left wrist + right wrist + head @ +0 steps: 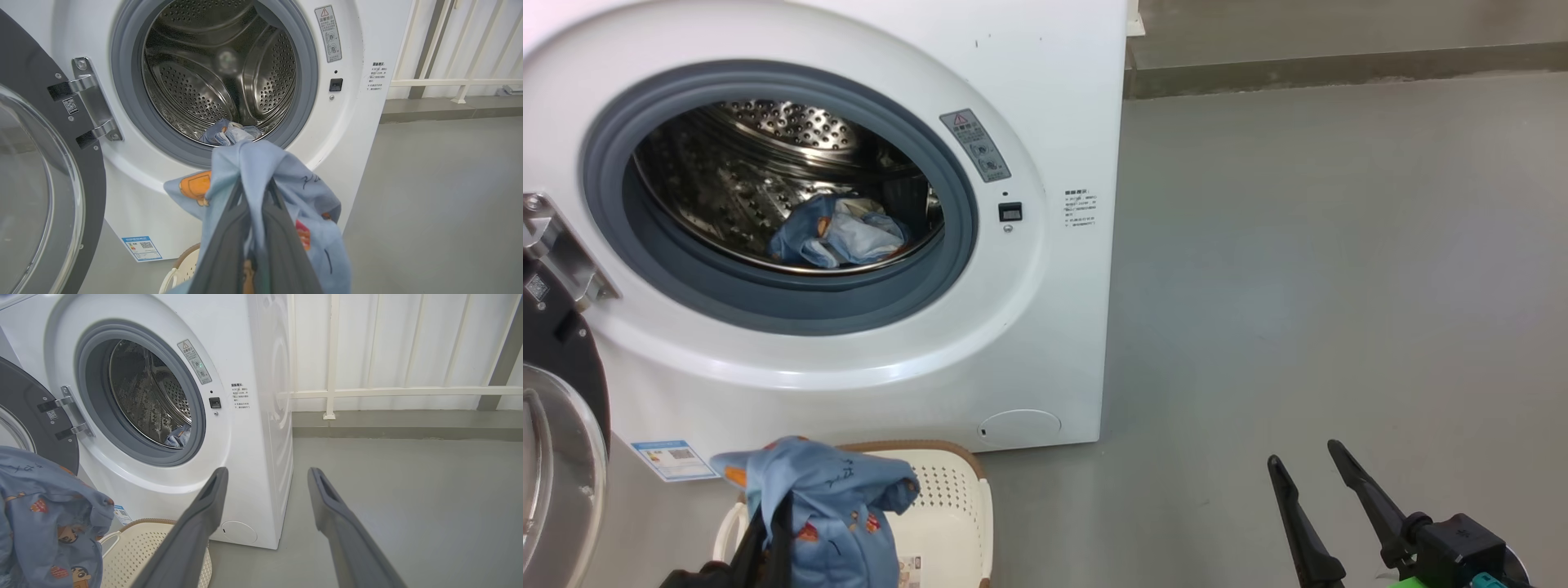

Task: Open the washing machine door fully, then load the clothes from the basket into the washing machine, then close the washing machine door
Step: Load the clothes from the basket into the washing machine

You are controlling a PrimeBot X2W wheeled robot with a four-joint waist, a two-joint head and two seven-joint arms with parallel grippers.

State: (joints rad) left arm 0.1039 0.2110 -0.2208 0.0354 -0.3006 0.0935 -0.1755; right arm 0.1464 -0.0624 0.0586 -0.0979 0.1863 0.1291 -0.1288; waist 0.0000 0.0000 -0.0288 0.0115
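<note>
Clothes (825,498) lt blue, orange patches; basket (949,505) cream.

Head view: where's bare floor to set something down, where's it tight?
Free: bare grey floor right of the big white front-loading washing machine, bounded by the back kerb and the right gripper, fingers apart. Crowded: lower left, where the cream perforated plastic basket, the gripped light blue patched garment and the open round black glass door meet.
</note>
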